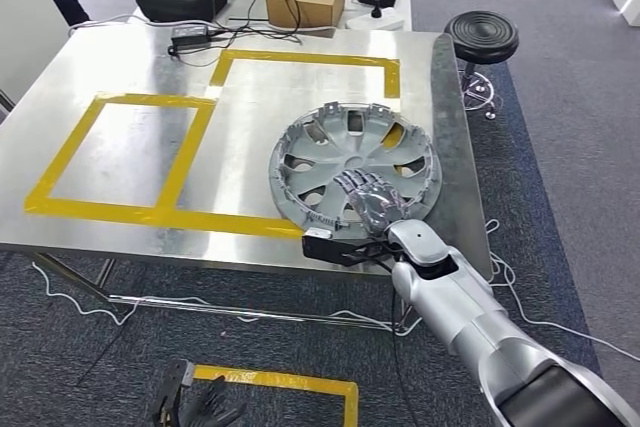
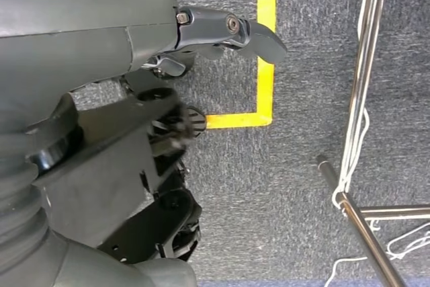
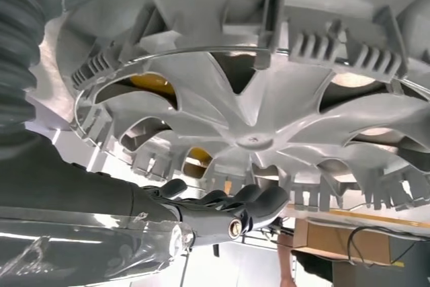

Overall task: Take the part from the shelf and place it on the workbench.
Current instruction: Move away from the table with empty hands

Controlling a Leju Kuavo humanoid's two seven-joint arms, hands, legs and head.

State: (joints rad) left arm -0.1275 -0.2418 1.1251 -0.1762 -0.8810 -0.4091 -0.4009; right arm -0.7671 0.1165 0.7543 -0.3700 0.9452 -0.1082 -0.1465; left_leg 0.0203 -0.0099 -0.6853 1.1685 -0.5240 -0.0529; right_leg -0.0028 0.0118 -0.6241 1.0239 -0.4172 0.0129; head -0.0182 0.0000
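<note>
Our right hand (image 1: 371, 199) rests on the round silver plastic wheel cover (image 1: 355, 162), fingers bent, can't tell if gripping | cover sits on the shiny metal workbench (image 1: 136, 152), near its edge | we think it's light, bendy, slippery; hold its rim | left hand (image 2: 152, 146) hangs low, can't tell how open.

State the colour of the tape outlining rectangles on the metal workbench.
Yellow tape; clearest in the head view.

Part (image 1: 355, 162): one round silver-grey plastic wheel cover, spoked with open slots, clip tabs ringing the rim. Lies flat, inner side up, on the metal tabletop (image 1: 249, 147) near its right front corner, overlapping yellow tape.
</note>
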